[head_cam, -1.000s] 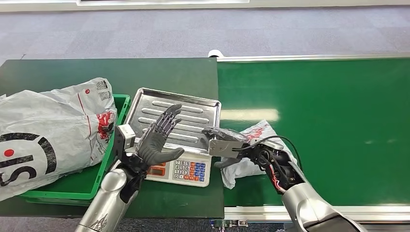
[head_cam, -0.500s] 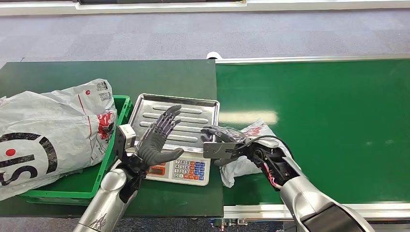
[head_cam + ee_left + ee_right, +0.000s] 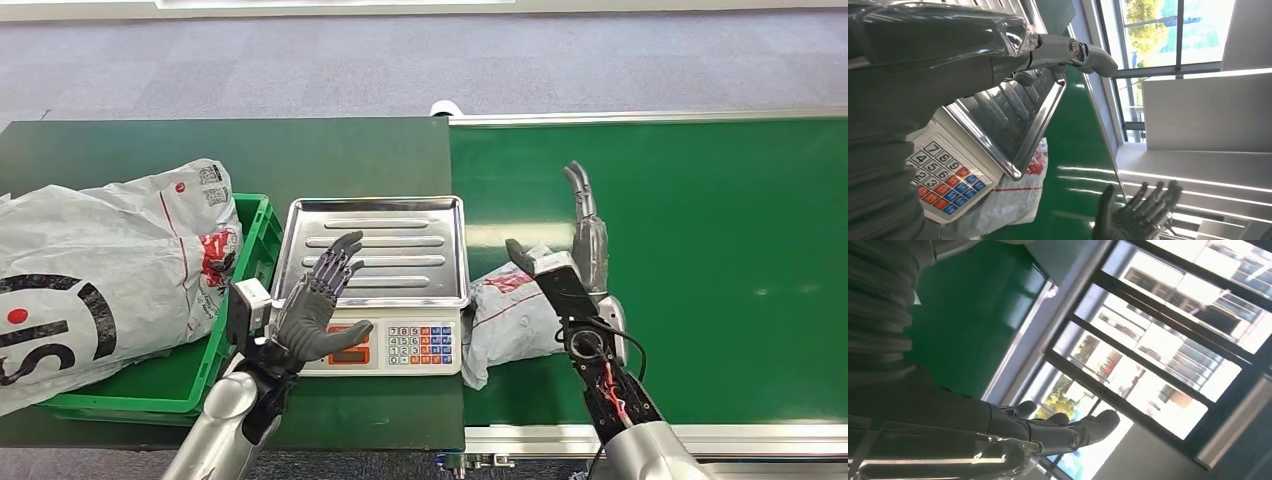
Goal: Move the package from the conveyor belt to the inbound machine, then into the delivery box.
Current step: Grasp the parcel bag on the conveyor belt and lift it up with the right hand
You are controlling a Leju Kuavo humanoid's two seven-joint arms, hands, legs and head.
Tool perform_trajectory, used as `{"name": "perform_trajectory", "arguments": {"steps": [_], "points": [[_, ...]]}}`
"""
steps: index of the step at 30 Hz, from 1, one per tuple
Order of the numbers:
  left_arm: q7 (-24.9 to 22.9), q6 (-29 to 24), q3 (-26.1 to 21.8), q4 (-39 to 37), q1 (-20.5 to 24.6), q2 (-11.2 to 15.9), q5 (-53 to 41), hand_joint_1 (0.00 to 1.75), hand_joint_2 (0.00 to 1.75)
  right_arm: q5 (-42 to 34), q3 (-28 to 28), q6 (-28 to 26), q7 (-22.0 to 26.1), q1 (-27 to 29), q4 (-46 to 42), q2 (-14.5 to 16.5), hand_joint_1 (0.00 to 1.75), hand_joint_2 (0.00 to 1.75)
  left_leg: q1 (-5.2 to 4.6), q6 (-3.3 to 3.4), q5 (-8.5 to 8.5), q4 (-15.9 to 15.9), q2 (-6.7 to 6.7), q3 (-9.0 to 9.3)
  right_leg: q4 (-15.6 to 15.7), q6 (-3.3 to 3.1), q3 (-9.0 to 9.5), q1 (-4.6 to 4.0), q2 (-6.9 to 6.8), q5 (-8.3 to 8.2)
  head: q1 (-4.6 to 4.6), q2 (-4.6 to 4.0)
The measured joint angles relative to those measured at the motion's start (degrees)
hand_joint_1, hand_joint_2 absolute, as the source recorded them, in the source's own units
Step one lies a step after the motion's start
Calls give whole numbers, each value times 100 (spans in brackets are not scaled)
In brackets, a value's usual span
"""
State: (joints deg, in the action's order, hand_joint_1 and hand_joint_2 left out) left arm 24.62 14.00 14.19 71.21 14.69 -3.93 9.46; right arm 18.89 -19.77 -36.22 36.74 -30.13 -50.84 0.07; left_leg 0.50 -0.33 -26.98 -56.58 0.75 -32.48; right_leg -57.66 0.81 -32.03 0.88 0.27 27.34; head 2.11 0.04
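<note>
Green conveyor belt [image 3: 700,260] runs beside my dark desk [image 3: 230,150]. Both my left hand [image 3: 315,305] and right hand [image 3: 575,255] hang released, holding nothing. My package [image 3: 510,315] lies on the belt against the scale [image 3: 375,250], not yet weighed or boxed.

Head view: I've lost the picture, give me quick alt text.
A small grey package lies on the green conveyor against a steel-trayed scale, with the open right hand raised just beside it. The open left hand is raised over the scale's front; a green crate of big grey bags sits left.
</note>
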Motion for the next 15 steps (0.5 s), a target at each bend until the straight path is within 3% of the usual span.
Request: {"name": "perform_trajectory", "arguments": {"steps": [6,15], "points": [[-6,31,13,-4,1,0,0,0,175,-32,104,-62,67,434,-969,2,0,175,3,-1,-1,1,-3,-12,0,-1,-13,-3,2,1,0,0],[-10,36,39,-19,1,0,-2,0,175,-11,104,-35,-4,601,-1420,2,0,175,1,-1,0,1,-3,-14,0,0,-13,-1,2,0,-1,0]]}}
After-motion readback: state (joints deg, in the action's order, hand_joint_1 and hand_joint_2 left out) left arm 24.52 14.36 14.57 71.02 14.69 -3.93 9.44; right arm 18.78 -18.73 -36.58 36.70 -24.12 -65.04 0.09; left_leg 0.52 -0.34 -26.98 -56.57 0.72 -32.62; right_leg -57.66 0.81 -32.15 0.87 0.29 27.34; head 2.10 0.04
